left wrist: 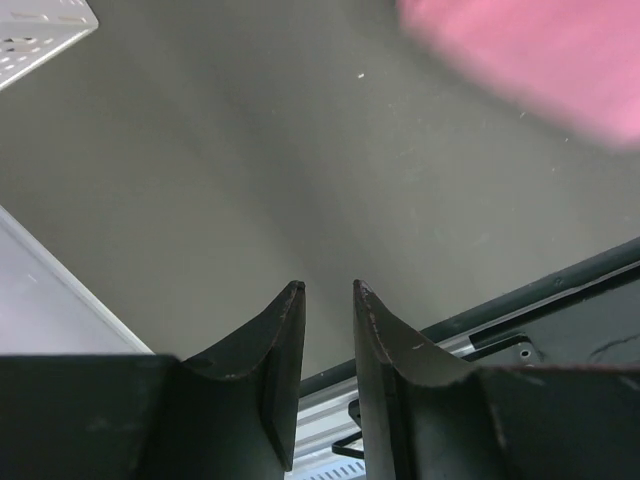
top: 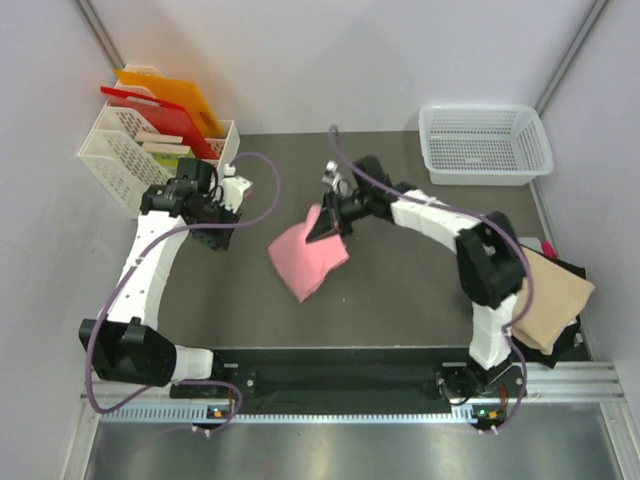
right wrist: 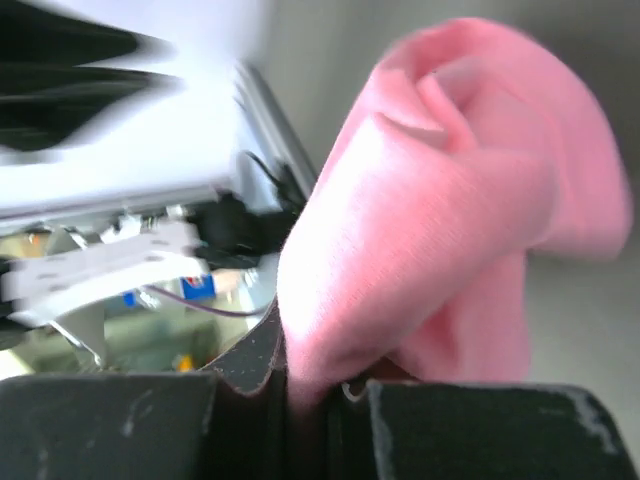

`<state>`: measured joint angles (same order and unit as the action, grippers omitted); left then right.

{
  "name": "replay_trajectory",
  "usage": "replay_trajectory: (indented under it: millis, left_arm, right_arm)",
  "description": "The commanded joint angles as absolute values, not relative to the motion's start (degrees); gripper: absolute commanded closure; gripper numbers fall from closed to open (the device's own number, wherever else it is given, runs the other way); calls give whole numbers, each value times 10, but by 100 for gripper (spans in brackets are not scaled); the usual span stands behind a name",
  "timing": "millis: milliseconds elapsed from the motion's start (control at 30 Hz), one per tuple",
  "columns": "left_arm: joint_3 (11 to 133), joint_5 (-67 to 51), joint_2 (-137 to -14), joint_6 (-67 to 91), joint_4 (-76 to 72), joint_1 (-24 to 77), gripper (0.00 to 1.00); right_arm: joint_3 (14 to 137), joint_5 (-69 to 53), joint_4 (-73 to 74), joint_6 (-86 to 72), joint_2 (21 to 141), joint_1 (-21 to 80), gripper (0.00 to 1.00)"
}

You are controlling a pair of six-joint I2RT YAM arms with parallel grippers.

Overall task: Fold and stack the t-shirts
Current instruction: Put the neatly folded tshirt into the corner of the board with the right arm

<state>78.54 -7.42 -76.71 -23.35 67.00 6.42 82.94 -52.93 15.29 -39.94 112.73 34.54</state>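
Right wrist view: blurred salmon-pink t-shirt (right wrist: 450, 220) hangs pinched in the right gripper (right wrist: 312, 385).
Left gripper (left wrist: 328, 290) stands slightly parted, empty; shirt cropped there.

Mid-table, salmon-pink cloth t-shirt (top: 308, 262), far corner pinched in black right gripper (top: 330, 228), black left gripper (top: 215, 240) well apart to its left. Far left on the dark grey table (top: 400, 310), white mesh plastic basket (top: 112, 160) with red and orange flat boards (top: 165, 100) upright in it; far right, shallow white mesh tray (top: 487, 180). Near right edge, tan-beige cloth t-shirt (top: 552, 292) atop dark cloth shirt (top: 562, 345).
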Motion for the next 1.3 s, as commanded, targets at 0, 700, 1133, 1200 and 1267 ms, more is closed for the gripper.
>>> replay_trajectory:
  millis: [0, 700, 1133, 1200, 1267]
  left_arm:
    - [770, -84, -755, -248, 644, 56, 69]
    - [748, -101, -713, -275, 657, 47, 68]
    - [722, -105, -686, -336, 666, 41, 67]
    - [717, -104, -681, -343, 666, 40, 67]
    - [712, -103, -676, -355, 665, 35, 67]
  right_arm:
    - [839, -512, 138, -454, 963, 269, 100]
    - [714, -323, 624, -296, 556, -118, 100]
    - [679, -153, 684, -287, 505, -207, 100]
    - [701, -138, 677, -284, 527, -221, 100]
    - [723, -119, 678, -282, 547, -233, 100]
